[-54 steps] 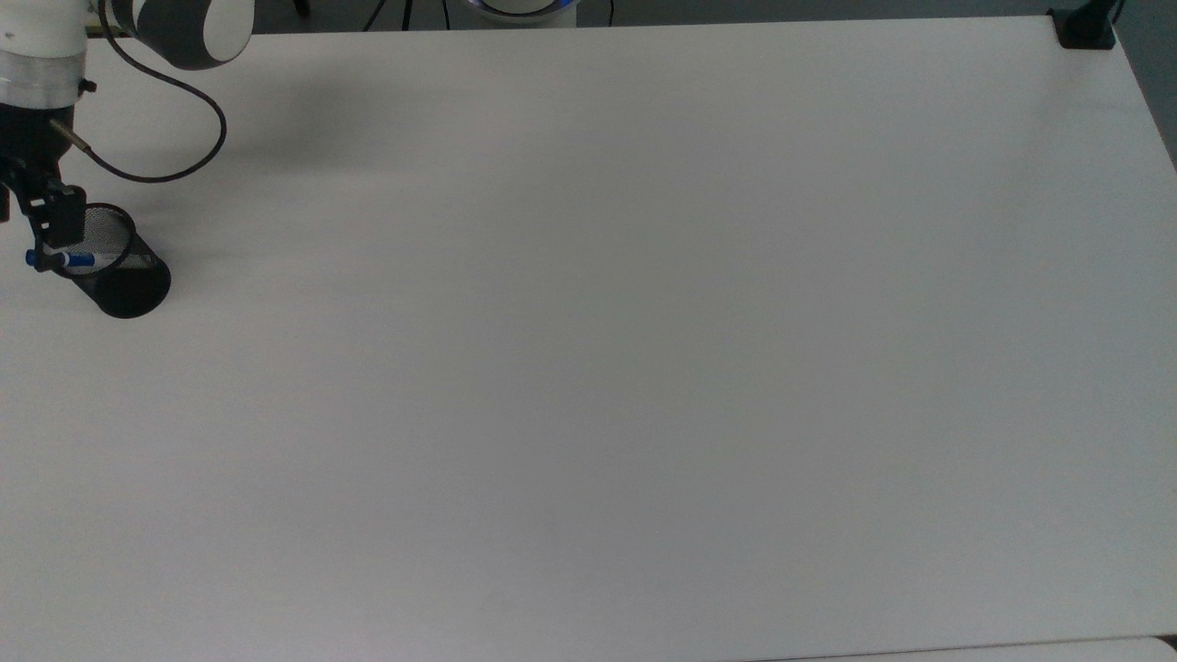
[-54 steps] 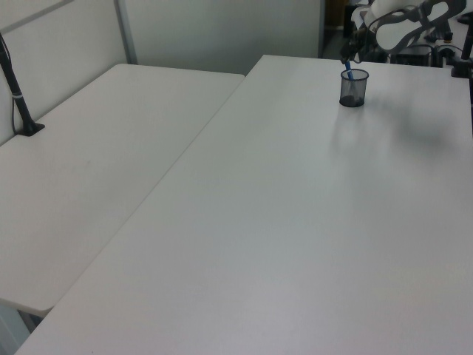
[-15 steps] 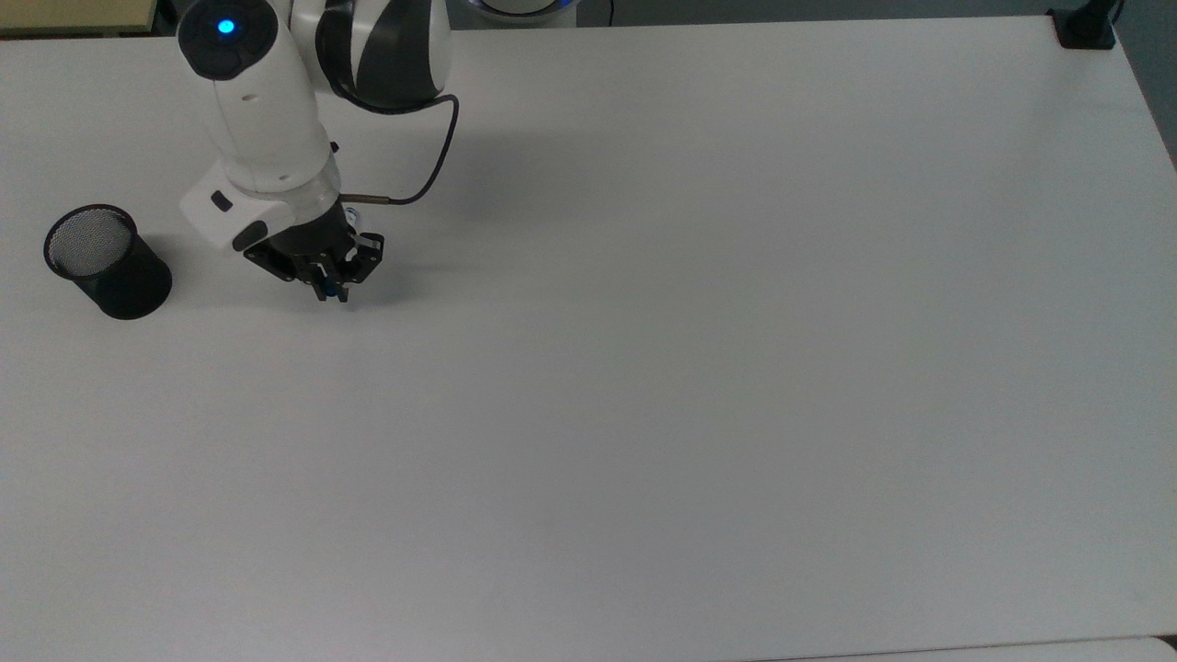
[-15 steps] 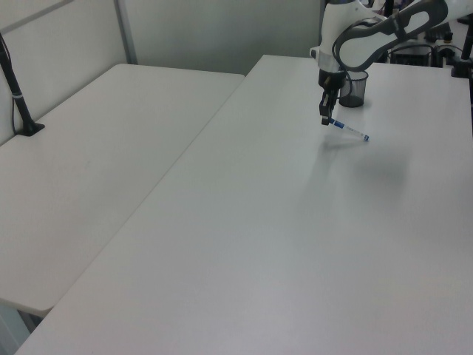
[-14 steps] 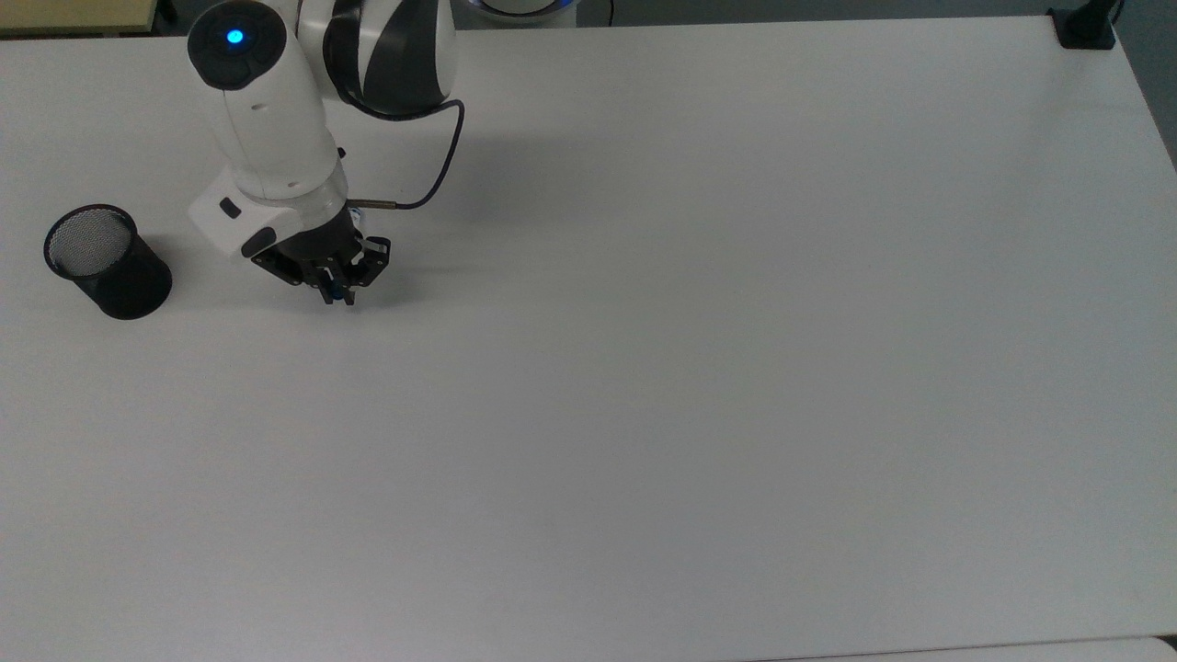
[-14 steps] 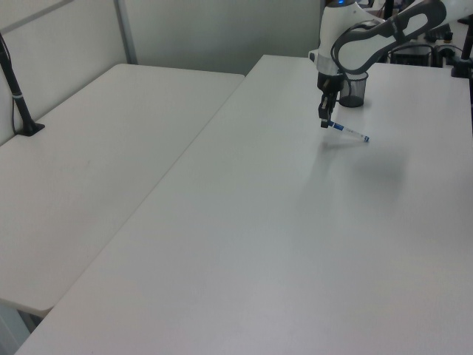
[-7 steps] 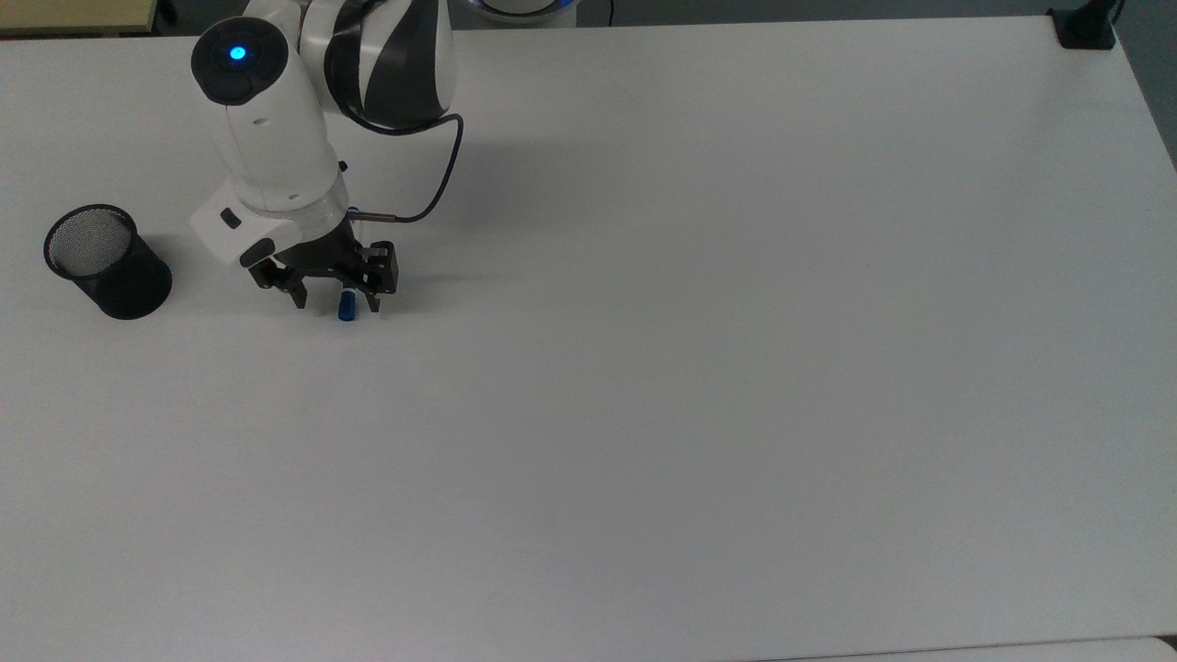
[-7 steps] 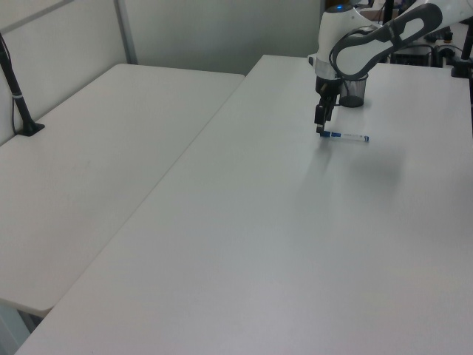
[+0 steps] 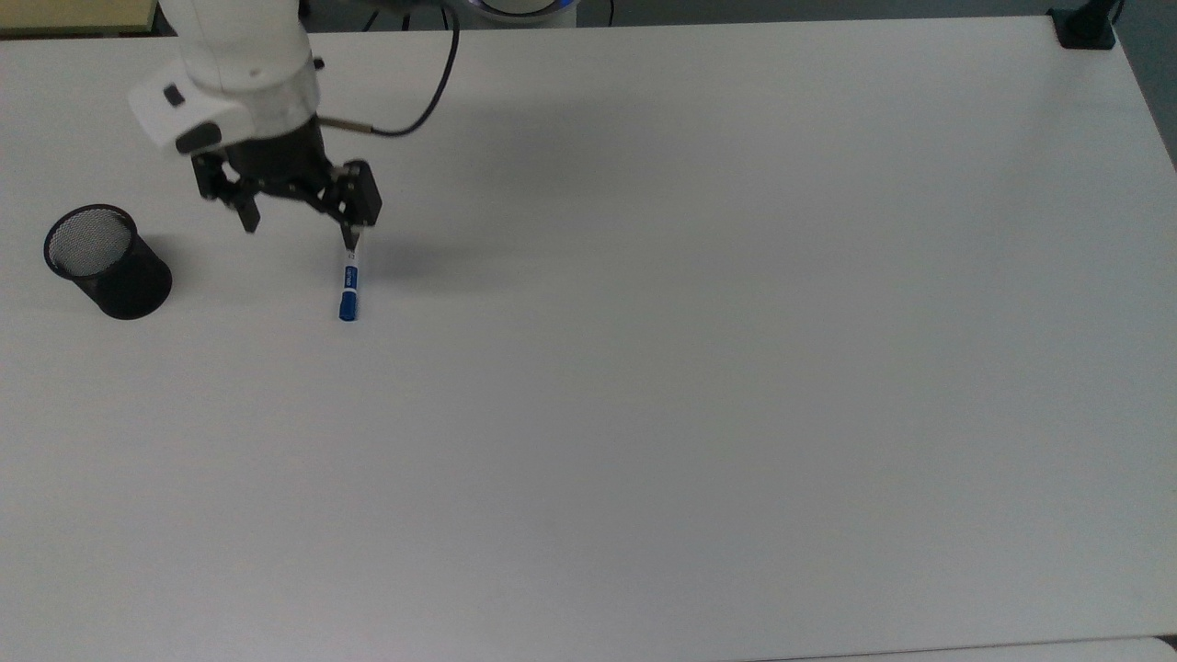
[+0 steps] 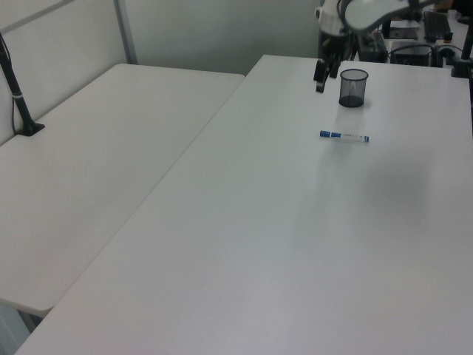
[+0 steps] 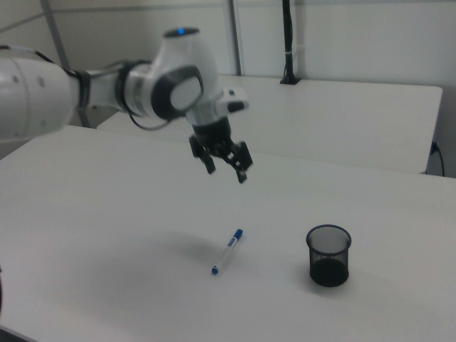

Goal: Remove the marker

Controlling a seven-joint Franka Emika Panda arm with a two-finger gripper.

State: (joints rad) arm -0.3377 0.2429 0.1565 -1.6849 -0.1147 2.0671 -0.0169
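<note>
White-barrelled marker [image 9: 348, 288] flat on table [image 9: 699, 368] | mesh cup [image 9: 108, 262] apart | end effector [image 9: 299, 227] raised, wide, empty

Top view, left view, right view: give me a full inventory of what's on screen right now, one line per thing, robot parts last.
marker: one, white barrel with blue cap, lying flat on the near table, apart from the cup.
mesh pen cup: one, black, upright near the top view's left edge, nothing showing inside it.
near table: one, white, carrying the marker and cup.
second table: one, white, at the left view's left, butted against the near table.
black clamp post: one, on the second table's far edge.
arm: one, white and grey, reaching over the near table.
pincer: one, black, open, raised above the marker, holding nothing.
</note>
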